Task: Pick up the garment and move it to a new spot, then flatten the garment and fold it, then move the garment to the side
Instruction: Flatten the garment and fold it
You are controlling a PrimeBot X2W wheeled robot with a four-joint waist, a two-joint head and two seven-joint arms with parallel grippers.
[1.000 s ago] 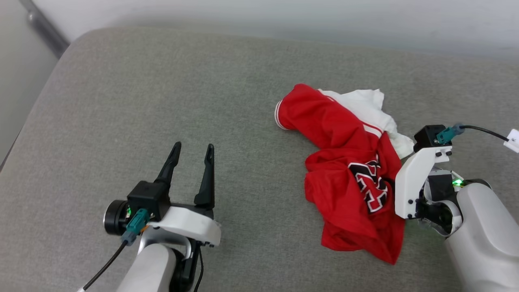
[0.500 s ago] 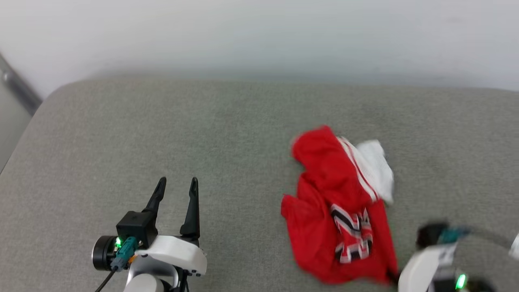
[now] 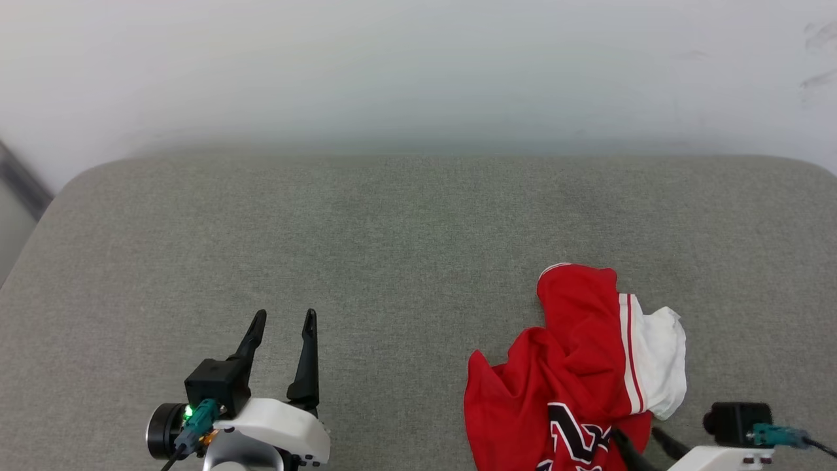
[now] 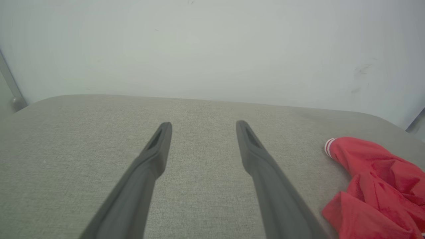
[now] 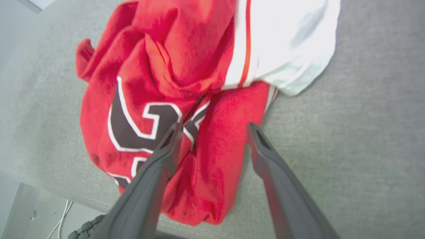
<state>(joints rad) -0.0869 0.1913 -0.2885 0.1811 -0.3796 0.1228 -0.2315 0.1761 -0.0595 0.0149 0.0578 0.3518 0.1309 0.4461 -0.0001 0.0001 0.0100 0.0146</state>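
On the cushion, near right: the garment (image 3: 575,366) lies in a crumpled heap by the front edge, well apart from the left gripper (image 3: 284,315).
Right gripper (image 5: 215,127): fingers spread wide over the heap's near end, clamping nothing. One tip is over the black print (image 5: 132,122), the other at the red edge beside bare fabric. Touching or just above, I can't tell.
Left gripper: fingers wide apart too, above bare cushion, pointing at the wall.
Off the edge: cables (image 5: 63,225) on a pale floor below the cushion's front.
Long axis: runs from the front edge away toward the wall. The striped rim (image 3: 549,271) is at the far end and the print, face up, at the near end.
White sleeve (image 3: 660,366): sticks out to the robot's right.
Surface: grey-green woven cushion (image 3: 392,261), rounded corners.
Room: plain pale wall (image 3: 392,72) behind, scuff marks (image 3: 817,33) at upper right, a metal rail (image 4: 8,83) at far left.
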